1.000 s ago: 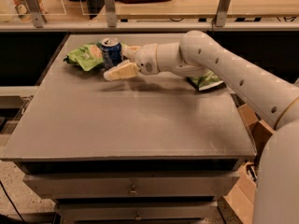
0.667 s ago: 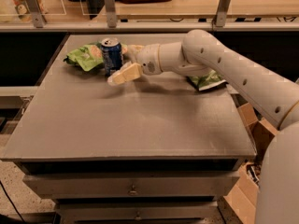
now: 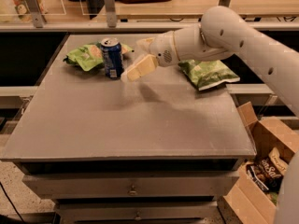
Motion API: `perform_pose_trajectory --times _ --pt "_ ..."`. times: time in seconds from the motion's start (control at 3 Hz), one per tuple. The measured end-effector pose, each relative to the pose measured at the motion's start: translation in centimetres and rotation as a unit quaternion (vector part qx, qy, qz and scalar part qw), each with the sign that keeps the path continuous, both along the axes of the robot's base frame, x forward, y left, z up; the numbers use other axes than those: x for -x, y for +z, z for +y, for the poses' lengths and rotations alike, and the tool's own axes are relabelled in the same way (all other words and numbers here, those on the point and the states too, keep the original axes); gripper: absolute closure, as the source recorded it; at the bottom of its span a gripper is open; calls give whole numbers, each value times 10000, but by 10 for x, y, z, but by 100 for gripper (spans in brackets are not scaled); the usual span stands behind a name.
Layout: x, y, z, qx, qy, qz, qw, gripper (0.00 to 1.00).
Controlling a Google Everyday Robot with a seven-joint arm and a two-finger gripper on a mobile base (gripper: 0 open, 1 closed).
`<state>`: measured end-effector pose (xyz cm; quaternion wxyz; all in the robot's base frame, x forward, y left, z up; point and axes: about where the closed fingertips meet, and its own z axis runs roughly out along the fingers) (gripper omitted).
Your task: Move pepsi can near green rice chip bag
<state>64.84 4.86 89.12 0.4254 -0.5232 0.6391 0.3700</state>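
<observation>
The pepsi can point(image 3: 112, 58), dark blue with a silver top, stands upright at the back left of the grey table point(image 3: 140, 120). It stands in front of the right part of the green rice chip bag point(image 3: 85, 56), a light yellowish-green bag lying flat. My gripper point(image 3: 136, 58) hovers just right of the can, a small gap apart from it. It is open and empty, with one cream finger point(image 3: 140, 69) low and the other behind it.
A darker green bag point(image 3: 208, 73) lies at the back right of the table, under my arm. An open cardboard box point(image 3: 264, 164) with snack packs stands on the floor at the right. A rail with posts runs behind the table.
My gripper has drawn back to the right, away from the can. The can stays upright beside the light green bag.
</observation>
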Motion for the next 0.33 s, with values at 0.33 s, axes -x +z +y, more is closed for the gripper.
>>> perform_pose_trajectory --times 0.33 --pt "6 2 1 30 91 37 9999 0"
